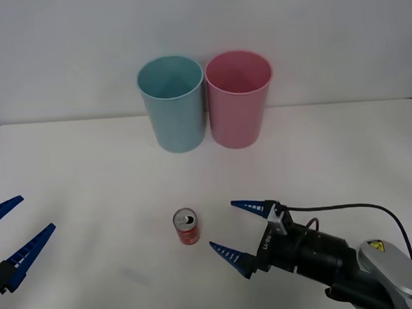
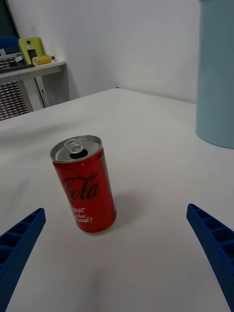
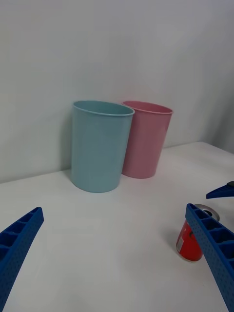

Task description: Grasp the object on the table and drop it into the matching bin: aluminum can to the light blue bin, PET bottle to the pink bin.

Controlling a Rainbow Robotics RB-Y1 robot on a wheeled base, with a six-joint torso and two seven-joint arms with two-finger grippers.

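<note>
Right gripper (image 1: 230,226): two blue ribbed fingers, tapering to points, w/ dotted sides. Behind: black cylindrical wrist, small silver-grey block on top, black cable looping back over arm. Further back grey rounded arm shell w/ yellow triangle warning sticker. Left gripper (image 1: 14,219): same blue ribbed pointed fingers, dark mount at base.
</note>
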